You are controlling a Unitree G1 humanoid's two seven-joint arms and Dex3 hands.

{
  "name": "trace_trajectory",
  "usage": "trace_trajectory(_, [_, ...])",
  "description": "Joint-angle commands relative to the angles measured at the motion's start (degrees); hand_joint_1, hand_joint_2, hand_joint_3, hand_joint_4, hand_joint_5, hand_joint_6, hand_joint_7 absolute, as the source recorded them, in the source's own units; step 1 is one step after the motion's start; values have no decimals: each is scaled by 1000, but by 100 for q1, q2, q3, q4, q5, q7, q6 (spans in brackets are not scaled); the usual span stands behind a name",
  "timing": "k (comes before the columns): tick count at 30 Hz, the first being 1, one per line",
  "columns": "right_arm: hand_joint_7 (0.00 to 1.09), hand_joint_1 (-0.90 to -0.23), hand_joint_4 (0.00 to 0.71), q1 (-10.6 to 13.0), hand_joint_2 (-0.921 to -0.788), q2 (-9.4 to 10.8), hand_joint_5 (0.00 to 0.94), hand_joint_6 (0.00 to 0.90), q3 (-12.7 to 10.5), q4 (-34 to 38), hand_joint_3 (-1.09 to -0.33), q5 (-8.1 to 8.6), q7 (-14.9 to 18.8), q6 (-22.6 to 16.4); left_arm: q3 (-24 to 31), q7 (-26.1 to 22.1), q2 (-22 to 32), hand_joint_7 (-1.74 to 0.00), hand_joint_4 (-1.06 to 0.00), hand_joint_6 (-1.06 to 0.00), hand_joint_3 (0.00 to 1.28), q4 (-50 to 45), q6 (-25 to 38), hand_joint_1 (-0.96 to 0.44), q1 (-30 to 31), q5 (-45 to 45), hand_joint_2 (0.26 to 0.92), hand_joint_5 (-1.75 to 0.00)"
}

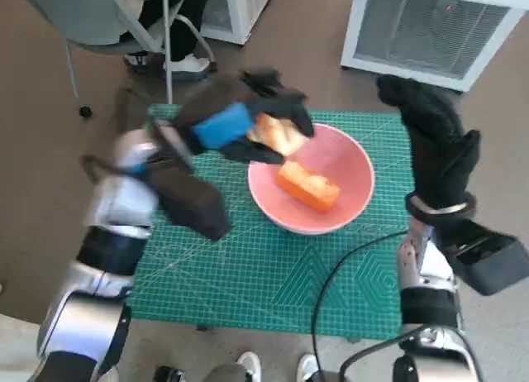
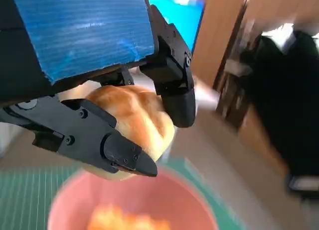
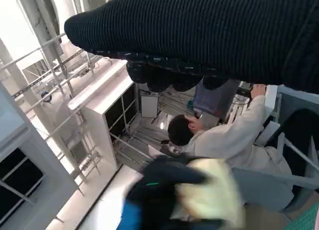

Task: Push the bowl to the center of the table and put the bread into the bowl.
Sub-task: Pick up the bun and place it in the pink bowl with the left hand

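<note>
A pink bowl (image 1: pixel 347 163) stands on the green mat near the table's middle, with an orange piece of bread (image 1: pixel 307 186) lying inside it. My left hand (image 1: pixel 235 121) grips a pale golden bread roll (image 1: pixel 277 134) above the bowl's left rim; in the left wrist view the roll (image 2: pixel 137 118) sits between black fingers (image 2: pixel 107 140) over the bowl (image 2: pixel 179 207). The right hand (image 1: pixel 434 138), gloved, hovers raised at the bowl's right side, holding nothing, fingers extended. In the right wrist view the glove (image 3: pixel 209 36) fills the top, and the blurred left hand with the roll (image 3: pixel 209 195) shows below.
The green cutting mat (image 1: pixel 273 274) covers the table. A black cable (image 1: pixel 331 291) loops over its near right part. A white appliance (image 1: pixel 430 26) stands on the floor behind, a chair (image 1: pixel 107 22) with a seated person's legs at back left. A person (image 3: pixel 234 140) shows in the right wrist view.
</note>
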Motion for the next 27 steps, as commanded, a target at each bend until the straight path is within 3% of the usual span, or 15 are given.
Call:
trace_trajectory(1, [330, -621, 381, 203, -921, -69, 0, 216, -37, -37, -752, -3, -38, 61, -141, -293, -219, -1008, -461, -425, 143, 565, 67, -60, -218, -3, 908, -948])
trace_trajectory(3, [331, -622, 380, 226, -921, -77, 0, 215, -42, -74, -751, 8, -44, 77, -182, -480, -282, -695, -390, -305, 93, 710, 166, -131, -246, -26, 915, -531])
trace_trajectory(6, [331, -622, 379, 263, -921, -92, 0, 215, -47, -139, -749, 2, -70, 87, -217, -821, -344, -504, -252, -198, 62, 789, 364, -215, -254, -97, 919, -229])
trace_trajectory(8, [331, -622, 379, 286, -921, -101, 0, 214, -49, -184, -748, -15, -96, 90, -223, -1019, -353, -449, -192, -162, 54, 697, 523, -255, -210, -126, 920, -138])
trace_trajectory(16, [332, -612, 378, 314, -921, -173, 0, 212, -67, -310, -749, -99, -224, 117, -144, -1384, -351, -343, -56, -82, 46, 177, 960, -361, 109, -242, 921, -10])
trace_trajectory(22, [336, -603, 378, 280, -921, -240, 0, 215, -65, -309, -752, -193, -340, 105, 129, -1040, -465, -321, -32, -76, 53, 117, 606, -416, 337, -538, 921, -1])
trace_trajectory(27, [339, -599, 379, 213, -921, -282, 1, 217, -52, -291, -754, -238, -404, 118, 553, -449, -697, -294, -9, -48, 73, 53, 155, -442, 638, -910, 921, 0])
